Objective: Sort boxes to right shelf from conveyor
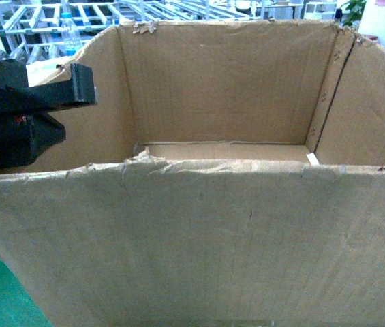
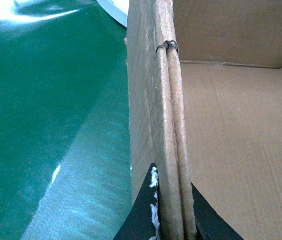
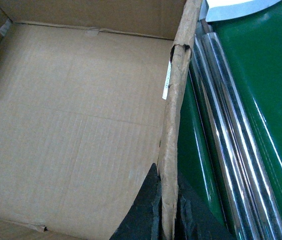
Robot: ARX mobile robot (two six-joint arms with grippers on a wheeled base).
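Note:
A large brown cardboard box [image 1: 233, 225] with torn top edges fills the head view; it is open and empty, with a small white label strip [image 1: 311, 159] inside. My left gripper [image 1: 66, 112] is shut on the box's left wall, one black finger on each side [image 2: 173, 210]. My right gripper [image 3: 168, 200] is shut on the right wall [image 3: 175, 115] the same way; it is out of sight in the head view. The dark-green conveyor [image 2: 46, 125] lies below the box on the left and also on the right [image 3: 265, 75].
Shiny steel bars [image 3: 220, 125] run close along the box's right wall; I cannot tell whether they belong to the right shelf. The conveyor's pale curved rim [image 2: 113, 10] shows ahead. Metal pipe racks [image 1: 42, 17] stand behind the box at the far left.

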